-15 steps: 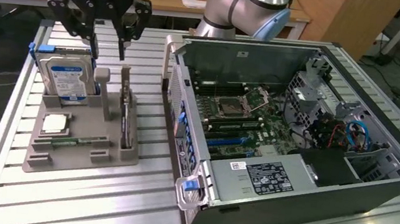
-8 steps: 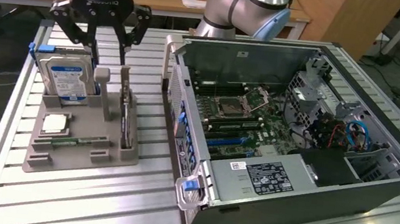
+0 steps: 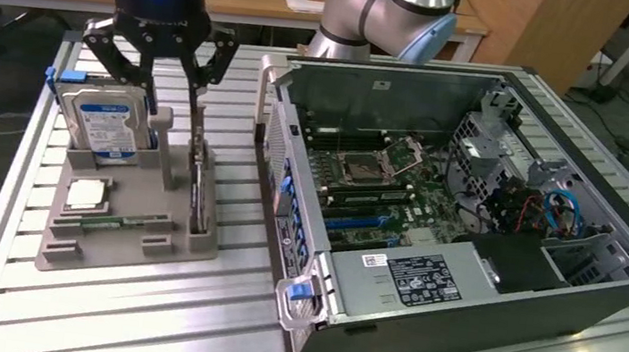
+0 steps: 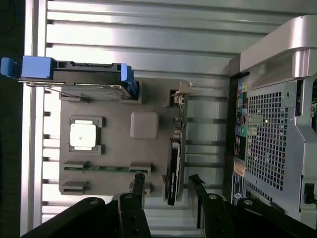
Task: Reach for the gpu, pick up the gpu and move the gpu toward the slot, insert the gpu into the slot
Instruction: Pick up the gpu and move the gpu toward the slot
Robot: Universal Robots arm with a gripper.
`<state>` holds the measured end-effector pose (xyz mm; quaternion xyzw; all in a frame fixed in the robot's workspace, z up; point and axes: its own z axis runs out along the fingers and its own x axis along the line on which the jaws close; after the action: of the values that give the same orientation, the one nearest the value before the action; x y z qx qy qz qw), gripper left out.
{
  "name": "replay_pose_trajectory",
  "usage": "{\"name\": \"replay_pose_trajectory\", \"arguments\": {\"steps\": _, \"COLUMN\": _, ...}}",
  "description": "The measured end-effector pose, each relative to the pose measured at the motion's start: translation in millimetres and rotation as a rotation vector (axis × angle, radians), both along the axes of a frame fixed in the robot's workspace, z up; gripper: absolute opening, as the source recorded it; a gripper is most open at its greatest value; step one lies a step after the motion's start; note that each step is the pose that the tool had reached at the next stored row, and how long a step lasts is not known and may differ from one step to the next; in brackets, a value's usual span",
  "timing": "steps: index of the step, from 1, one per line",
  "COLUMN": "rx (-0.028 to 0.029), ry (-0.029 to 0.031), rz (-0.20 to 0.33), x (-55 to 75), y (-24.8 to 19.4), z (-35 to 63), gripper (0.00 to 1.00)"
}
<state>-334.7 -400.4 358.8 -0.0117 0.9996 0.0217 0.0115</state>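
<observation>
The gpu (image 3: 200,191) (image 4: 174,163) is a thin dark card that stands on edge in the right side of a grey holder tray (image 3: 119,247) (image 4: 144,106), its silver bracket end toward the far side. My gripper (image 3: 166,95) (image 4: 167,182) hangs open just above the tray. In the wrist view its two black fingertips (image 4: 139,181) stand on either side of the card's near end without touching it. The slot (image 3: 359,222) is a blue connector strip on the green motherboard inside the open computer case (image 3: 482,278).
The tray also holds a blue-labelled hard drive (image 3: 105,125) (image 4: 74,75), a square processor (image 3: 86,193) (image 4: 82,135) and a green memory stick (image 3: 117,224) (image 4: 104,167). The case's perforated side wall (image 4: 275,144) stands close beside the tray. A desk with clutter runs behind.
</observation>
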Motion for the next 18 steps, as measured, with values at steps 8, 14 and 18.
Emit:
{"name": "replay_pose_trajectory", "arguments": {"steps": 8, "rx": -0.0077, "ry": 0.0014, "rz": 0.0, "x": 1.1, "y": -4.0, "z": -11.0, "gripper": 0.48}}
{"name": "replay_pose_trajectory", "arguments": {"steps": 14, "rx": -0.0076, "ry": 0.001, "rz": -0.002, "x": 10.5, "y": -6.5, "z": -19.8, "gripper": 0.48}}
{"name": "replay_pose_trajectory", "arguments": {"steps": 18, "rx": -0.0077, "ry": 0.0005, "rz": -0.017, "x": 10.5, "y": -8.4, "z": -27.0, "gripper": 0.48}}
